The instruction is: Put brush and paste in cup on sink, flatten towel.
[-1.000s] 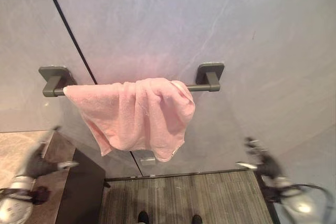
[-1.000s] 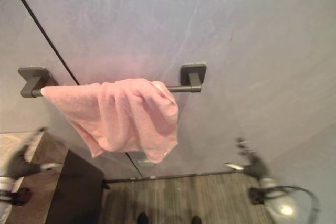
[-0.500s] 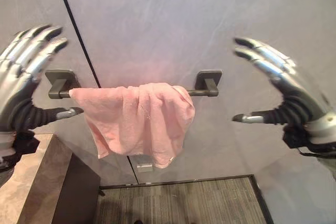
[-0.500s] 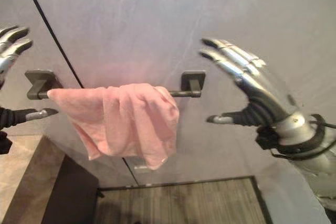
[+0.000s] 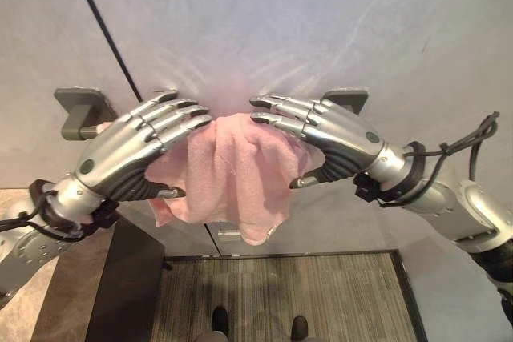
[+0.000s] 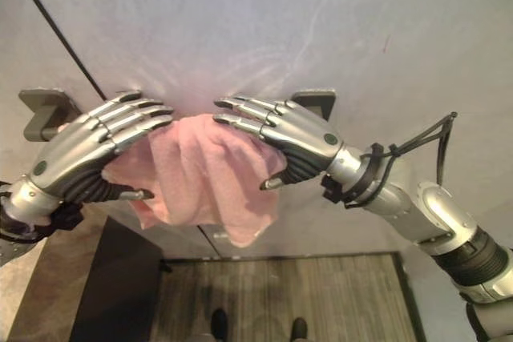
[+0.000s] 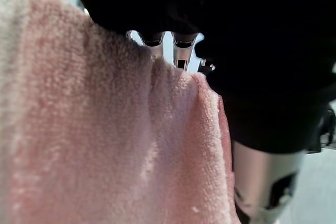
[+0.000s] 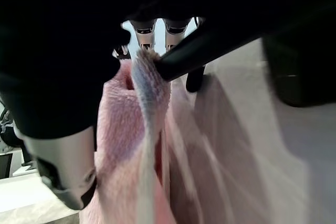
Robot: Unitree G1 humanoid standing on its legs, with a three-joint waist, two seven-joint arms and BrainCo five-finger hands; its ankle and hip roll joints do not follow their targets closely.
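**Both hands up at bunched pink towel on wall rail**

Pink towel (image 5: 232, 170) hangs centre frame, over a dark grey rail fixed to the pale grey wall (image 5: 321, 22). Not flat: terry cloth gathered into thick vertical folds, bunched toward the rail's middle, lower edge uneven w/ one corner dipping lowest at centre-bottom. Rail itself mostly hidden by cloth + hands; its left bracket (image 5: 78, 110) shows at mid-left, right bracket (image 5: 350, 98) just above the right hand's knuckles.

Left hand (image 5: 132, 150) comes in from lower left, fingers long and slightly spread, laid across the towel's upper left part, tips near the top fold; thumb sticks out below, along the cloth front. Right hand (image 5: 329, 130) mirrors it from the right: fingers straight, a little apart, tips on the towel's top right; thumb points down-left beside the cloth edge. Neither hand closes round the fabric. Fingertips of the two hands near each other, not touching.

Dark cabinet edge (image 5: 120, 294) lower left; striped grey floor (image 5: 321, 302) along bottom.
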